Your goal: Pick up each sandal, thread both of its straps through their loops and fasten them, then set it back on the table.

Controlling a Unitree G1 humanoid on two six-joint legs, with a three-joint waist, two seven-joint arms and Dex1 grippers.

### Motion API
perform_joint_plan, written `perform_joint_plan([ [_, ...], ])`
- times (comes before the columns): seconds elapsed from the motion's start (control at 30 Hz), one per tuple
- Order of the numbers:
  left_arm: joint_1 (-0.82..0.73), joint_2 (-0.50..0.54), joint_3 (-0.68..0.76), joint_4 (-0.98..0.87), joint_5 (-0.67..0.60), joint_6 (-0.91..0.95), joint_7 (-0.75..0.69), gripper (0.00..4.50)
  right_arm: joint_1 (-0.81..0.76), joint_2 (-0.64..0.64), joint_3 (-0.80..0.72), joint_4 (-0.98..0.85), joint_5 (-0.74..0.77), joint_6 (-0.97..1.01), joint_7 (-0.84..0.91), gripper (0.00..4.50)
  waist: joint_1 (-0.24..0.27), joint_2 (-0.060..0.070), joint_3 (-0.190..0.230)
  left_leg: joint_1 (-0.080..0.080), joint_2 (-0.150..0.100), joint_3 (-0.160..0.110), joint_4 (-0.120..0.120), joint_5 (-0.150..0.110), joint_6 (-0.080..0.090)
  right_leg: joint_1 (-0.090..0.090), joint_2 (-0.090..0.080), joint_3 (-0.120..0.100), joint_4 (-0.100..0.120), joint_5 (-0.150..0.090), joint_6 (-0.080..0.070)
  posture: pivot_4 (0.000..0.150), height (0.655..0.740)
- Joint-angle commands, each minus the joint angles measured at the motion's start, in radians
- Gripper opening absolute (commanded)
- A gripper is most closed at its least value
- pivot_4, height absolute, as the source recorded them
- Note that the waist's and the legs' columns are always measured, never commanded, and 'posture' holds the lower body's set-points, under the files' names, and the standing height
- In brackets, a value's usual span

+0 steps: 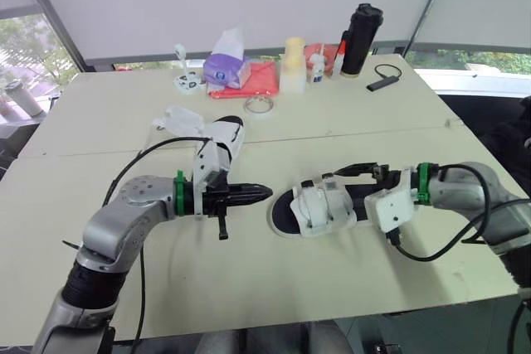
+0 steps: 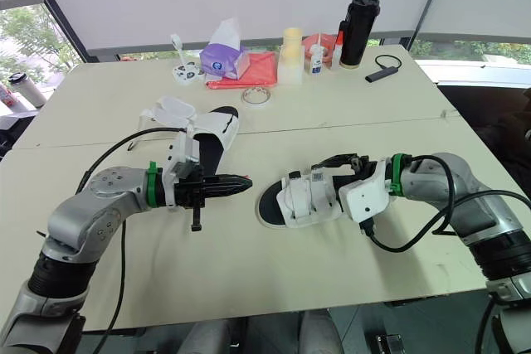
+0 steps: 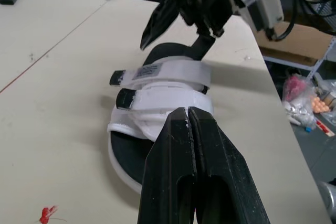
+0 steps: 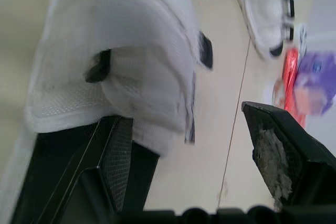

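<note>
White straps on the near sandal (image 1: 319,209) look done up to me: both bands lie flat across the black footbed, one just behind the other, tabs pressed down. It's sitting flat on the table (image 1: 373,113), pretty much in the middle, right between the two arms. So I'd call that one finished, or very close to it.

Left gripper (image 1: 259,194) has its fingers pinched together with nothing in them. It points at the toe end of that sandal and sits just short of it, not touching. Right gripper (image 1: 358,172) is at the heel end with its fingers spread wide. I can't tell if one finger is brushing the heel, but it isn't clamped on anything.

The other sandal (image 1: 224,134) is further back, behind the left arm. Its white straps look laid across it, so my guess is they're done up. If so, that half is done too.
</note>
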Motion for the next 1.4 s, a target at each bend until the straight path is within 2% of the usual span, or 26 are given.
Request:
perform_joint_plan([
  [0.03, -0.005, 0.006, 0.015, -0.039, -0.025, -0.003, 0.016, 0.0, -0.052, 0.031, 0.02, 0.053, -0.035, -0.119, -0.045, 3.49, 0.0, -0.001, 0.0, 0.0, 0.0, 0.0, 0.0, 0.0, 0.0, 0.0, 0.0, 0.0, 0.0, 0.0, 0.0, 0.15, 0.74],
  [0.43, 0.004, -0.004, 0.018, -0.063, -0.04, -0.013, 0.073, 0.0, -0.163, 0.16, 0.129, 0.173, -0.091, -0.325, -0.106, 3.49, -0.002, -0.002, 0.001, 0.001, 0.0, 0.0, 0.0, 0.0, 0.0, 0.0, 0.001, 0.001, 0.002, 0.0, 0.0, 0.15, 0.74],
  [0.53, 0.007, -0.003, 0.021, -0.062, -0.042, -0.016, 0.079, 0.0, -0.172, 0.177, 0.15, 0.182, -0.102, -0.343, -0.111, 2.65, -0.002, -0.002, 0.001, 0.001, 0.0, 0.0, 0.0, 0.0, 0.0, 0.0, 0.001, 0.001, 0.002, 0.0, 0.0, 0.15, 0.74],
  [0.6, 0.007, -0.003, 0.021, -0.059, -0.042, -0.019, 0.082, 0.0, -0.173, 0.184, 0.158, 0.184, -0.106, -0.347, -0.116, 1.77, -0.002, -0.002, 0.001, 0.001, 0.0, 0.0, 0.0, 0.0, 0.0, 0.0, 0.001, 0.001, 0.003, 0.0, 0.0, 0.15, 0.74],
  [0.7, 0.005, -0.005, 0.023, -0.056, -0.04, -0.023, 0.089, 0.0, -0.169, 0.189, 0.161, 0.176, -0.113, -0.348, -0.131, 0.23, -0.002, -0.002, 0.001, 0.001, 0.0, 0.0, 0.0, 0.0, -0.001, 0.0, 0.001, 0.001, 0.003, 0.0, 0.0, 0.15, 0.74],
  [0.73, 0.006, -0.005, 0.024, -0.056, -0.041, -0.023, 0.091, 0.0, -0.164, 0.188, 0.152, 0.172, -0.119, -0.332, -0.141, 0.04, -0.002, -0.002, 0.001, 0.002, 0.0, 0.0, 0.0, 0.0, -0.001, 0.0, 0.001, 0.001, 0.003, 0.0, 0.0, 0.15, 0.74],
  [0.87, 0.016, 0.0, 0.026, -0.06, -0.038, -0.028, 0.093, 0.0, -0.142, 0.181, 0.095, 0.138, -0.125, -0.215, -0.177, 0.04, -0.001, -0.002, 0.001, 0.002, -0.001, -0.001, 0.0, 0.001, -0.001, 0.0, 0.001, 0.001, 0.003, 0.0, 0.0, 0.15, 0.74],
  [1.17, 0.021, -0.005, 0.03, -0.058, -0.041, -0.037, 0.113, 0.0, -0.147, 0.227, -0.036, 0.01, -0.042, 0.344, -0.147, 0.04, 0.002, -0.002, 0.002, 0.001, -0.001, -0.001, 0.001, 0.001, -0.001, 0.0, 0.001, 0.002, 0.004, 0.0, -0.001, 0.15, 0.74],
  [1.3, 0.019, -0.007, 0.032, -0.058, -0.045, -0.037, 0.119, 0.0, -0.211, 0.262, -0.06, 0.062, -0.097, 0.519, -0.205, 0.04, 0.0, -0.002, 0.002, 0.001, -0.001, -0.001, 0.001, 0.001, -0.001, -0.001, 0.001, 0.002, 0.004, 0.0, -0.001, 0.15, 0.74],
  [1.4, 0.018, -0.009, 0.031, -0.054, -0.037, -0.043, 0.127, 0.0, -0.314, 0.278, -0.028, 0.233, -0.214, 0.599, -0.357, 0.04, 0.0, -0.002, 0.002, 0.001, -0.001, 0.0, 0.001, 0.001, -0.001, -0.002, 0.001, 0.002, 0.004, 0.0, -0.001, 0.15, 0.74],
])
